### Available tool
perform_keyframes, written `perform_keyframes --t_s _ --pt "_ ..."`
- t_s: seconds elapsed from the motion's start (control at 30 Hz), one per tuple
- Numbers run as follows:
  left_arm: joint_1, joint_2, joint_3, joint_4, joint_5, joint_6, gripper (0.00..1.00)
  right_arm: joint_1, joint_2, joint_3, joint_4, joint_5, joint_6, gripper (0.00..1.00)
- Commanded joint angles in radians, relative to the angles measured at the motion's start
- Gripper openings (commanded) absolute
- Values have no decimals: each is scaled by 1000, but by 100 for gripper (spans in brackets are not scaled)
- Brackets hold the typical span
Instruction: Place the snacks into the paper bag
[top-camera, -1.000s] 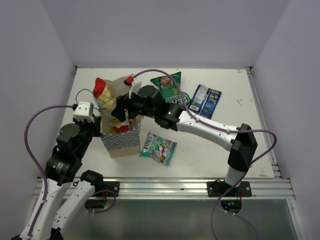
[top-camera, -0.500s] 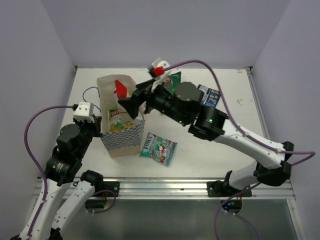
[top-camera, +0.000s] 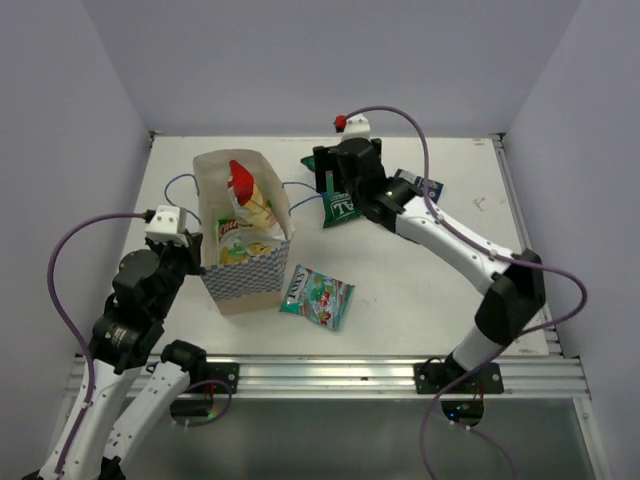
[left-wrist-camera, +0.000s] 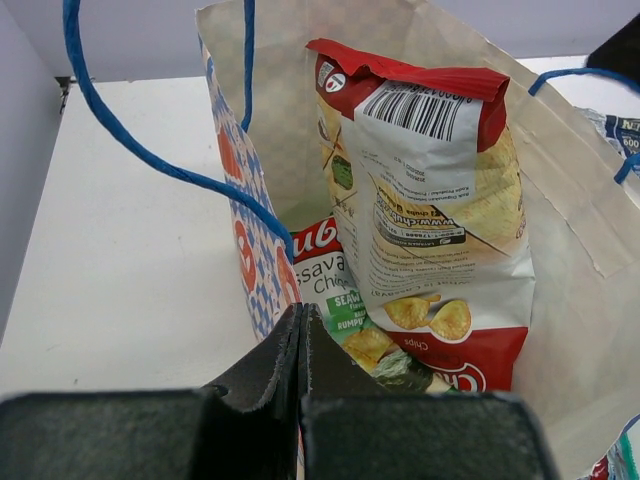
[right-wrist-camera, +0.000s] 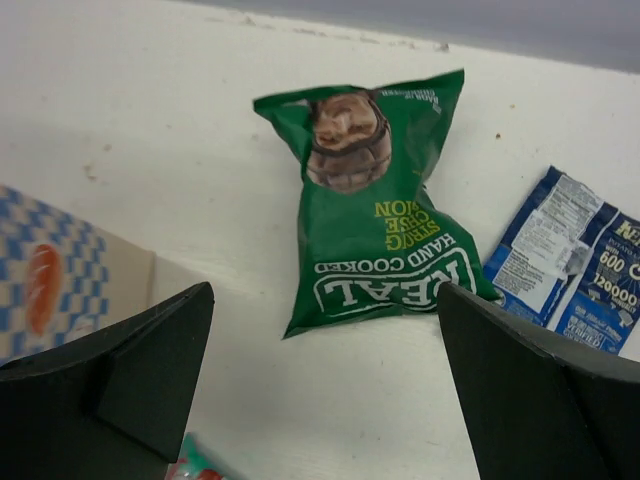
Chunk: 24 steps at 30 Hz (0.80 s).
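**A:** Start at the right fingers (right-wrist-camera: 150, 370). What are they doing?

**B:** They're spread wide with nothing between them (plainly empty). They hang over the REAL chips (right-wrist-camera: 375, 240), which lie flat on the desk (top-camera: 400, 310) toward the back, to the right of the paper bag (top-camera: 245, 285).

**A:** How will that packet handle?

**B:** It looks light, I'd judge, and puffed with air. The film is glossy, so it may slide under a loose pinch, and the chips inside are brittle. I'd take it at a crimped end seam or across its narrow width, and gently, because a hard squeeze on the belly would crush the chips.

**A:** And the left fingers (left-wrist-camera: 250, 400)?

**B:** They're clenched together on the bag's near wall, by the rim. That seems meant to steady it, since thin paper like that folds or tips easily.

**A:** What about the arms behind them?

**B:** The right arm reaches far across from its base at the near right, with the elbow bent and the wrist tipped down at the packet. The left arm is folded in close, and its wrist sits at the bag's left side.

**A:** Where's everything else?

**B:** The red Chuba pack (left-wrist-camera: 430, 220) stands upright inside the bag, its top below the back rim. The green Chuba pack (left-wrist-camera: 335, 300) sits lower beside it. The dark blue pack (right-wrist-camera: 570, 270) lies just right of the REAL chips, and the teal candy pack (top-camera: 317, 296) is on the desk just beside the bag's near right corner.
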Motion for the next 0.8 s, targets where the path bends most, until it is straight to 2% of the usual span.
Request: perform_keyframes --t_s 0.0,0.17,0.43,0.6,0.67,0.7,0.77 --pt "-6 -13 -5 48 -4 23 0 -56 115 115 -25 -9 0 98" --pt "-6 -23 -8 52 -10 25 0 -141 345 279 -42 -46 -5 98" --pt "-7 -56 -22 69 -16 34 0 -232 586 420 -62 -127 4 96" --pt "-7 -37 -20 69 -11 35 0 -243 671 451 -100 -175 26 86" --pt "-7 -34 -20 72 -11 35 0 -243 692 443 -111 -181 30 77" --pt "-7 -33 -19 71 -11 34 0 -244 695 437 -111 -181 32 69" --pt "-7 -33 -19 71 -11 35 0 -244 685 411 -99 -181 29 60"
